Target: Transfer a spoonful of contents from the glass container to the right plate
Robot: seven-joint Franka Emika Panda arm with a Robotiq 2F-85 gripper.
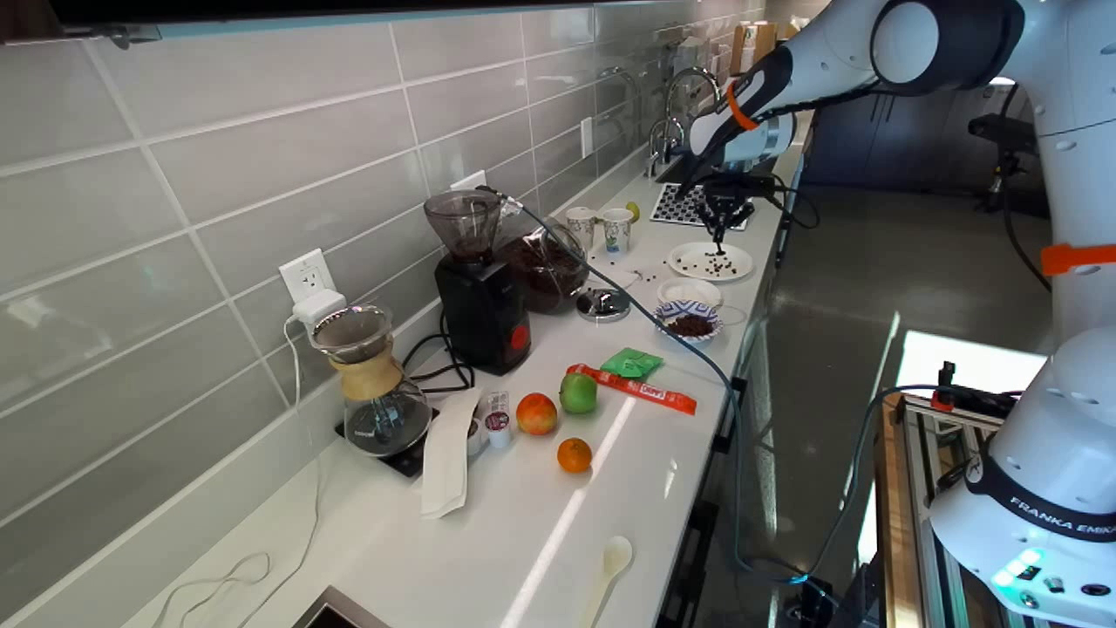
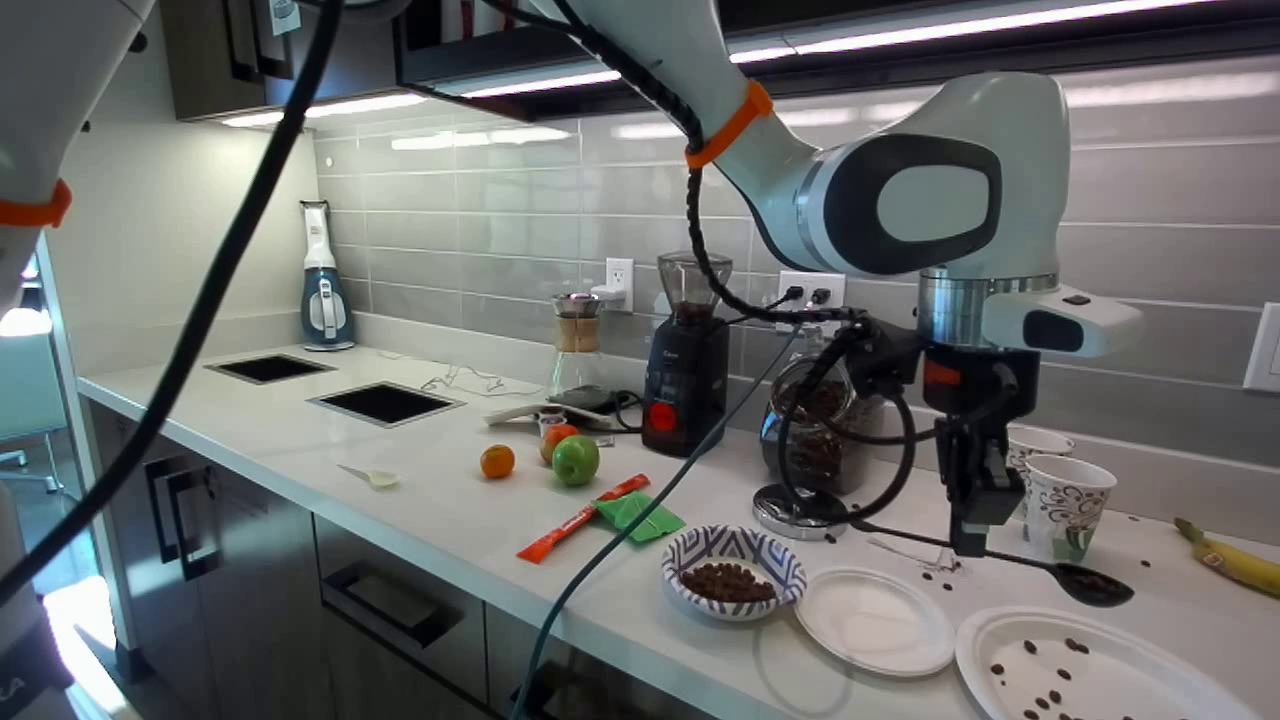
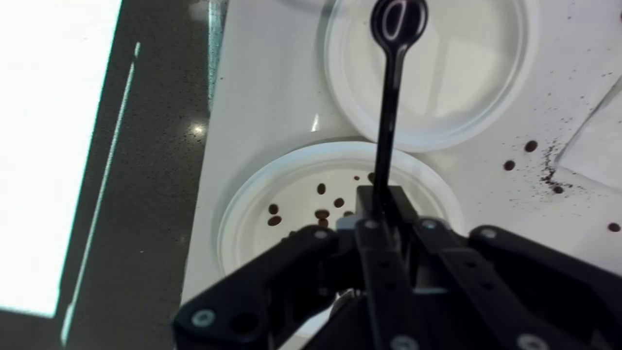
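My gripper [image 2: 972, 540] is shut on the thin handle of a black spoon [image 2: 1095, 585]. The spoon's bowl hangs above the right plate [image 2: 1150, 675], the larger white one, where several brown beans lie scattered. Its handle end [image 3: 399, 22] points the opposite way, over a smaller plate. Whether the bowl holds anything, I cannot tell. In both exterior views the glass container [image 1: 545, 275] with dark reddish-brown contents leans by the wall, apart from my gripper. A round silver lid [image 1: 602, 304] lies in front of it.
A smaller white plate [image 2: 875, 620] sits between the right plate and a patterned bowl [image 2: 690, 560] of brown beans. Paper cups [image 2: 1065, 500] and a banana [image 2: 1240, 567] stand near the wall. A black grinder [image 1: 484, 314] is beside the glass container. Loose beans dot the counter.
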